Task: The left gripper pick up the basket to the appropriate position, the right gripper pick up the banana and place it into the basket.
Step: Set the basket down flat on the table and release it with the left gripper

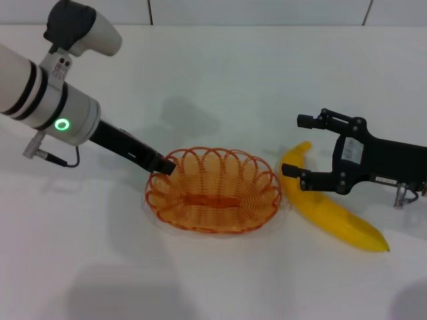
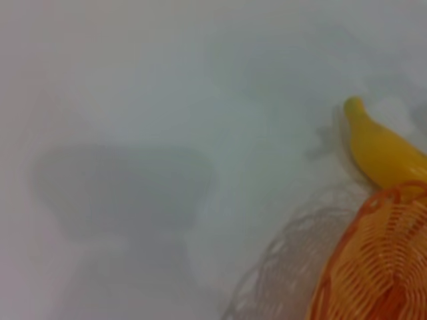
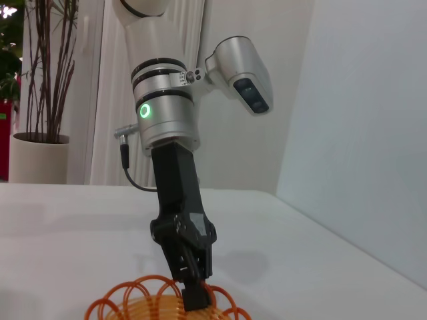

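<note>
The orange wire basket (image 1: 213,192) sits in the middle of the white table. My left gripper (image 1: 163,165) is at the basket's left rim, and in the right wrist view (image 3: 195,293) its fingers are pinched together on the rim loops. The yellow banana (image 1: 333,213) lies just right of the basket, its stem end pointing away from me. My right gripper (image 1: 295,145) is open over that stem end, with one finger (image 1: 313,180) crossing the banana and nothing held. The left wrist view shows the basket's rim (image 2: 373,267) and the banana's end (image 2: 380,150) beyond it.
The white table (image 1: 220,80) runs back to a wall seam. A potted plant (image 3: 37,133) stands beyond the table in the right wrist view.
</note>
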